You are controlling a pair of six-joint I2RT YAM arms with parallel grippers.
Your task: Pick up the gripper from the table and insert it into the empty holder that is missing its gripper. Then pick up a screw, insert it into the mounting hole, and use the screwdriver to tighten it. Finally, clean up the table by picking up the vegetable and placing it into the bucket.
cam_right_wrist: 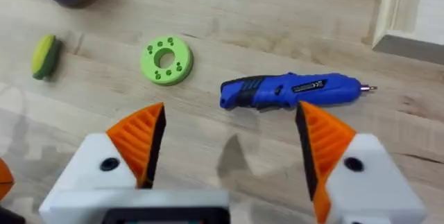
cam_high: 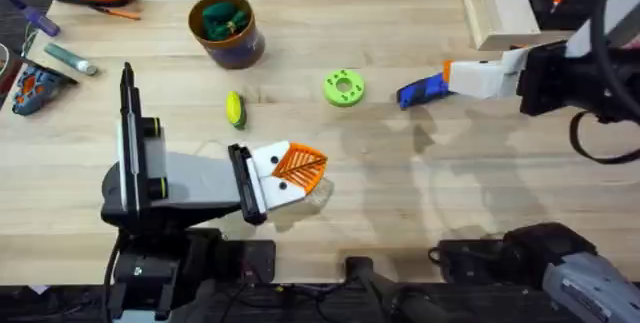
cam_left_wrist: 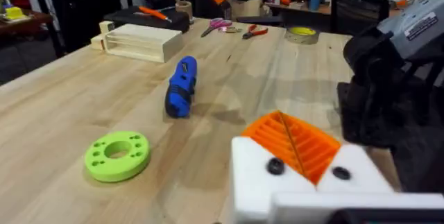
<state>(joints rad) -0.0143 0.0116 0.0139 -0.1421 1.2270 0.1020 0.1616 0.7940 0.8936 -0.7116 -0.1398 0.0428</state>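
The blue screwdriver (cam_right_wrist: 290, 90), pen-shaped with a thin metal tip, lies flat on the worktop (cam_high: 400, 183) under the right gripper (cam_right_wrist: 229, 148), whose orange fingers (cam_right_wrist: 142, 137) stand wide apart. The left gripper (cam_high: 298, 168) has its fingers pressed together. The yellow-green vegetable (cam_high: 235, 109) lies near the bucket (cam_high: 226, 31).

Blue screwdriver (cam_high: 422, 90) under right claw (cam_high: 450, 71), near green disc (cam_high: 343, 88).

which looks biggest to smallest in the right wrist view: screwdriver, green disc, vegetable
1. screwdriver
2. green disc
3. vegetable
All three lie on the table at a similar distance, so the order seems safe.
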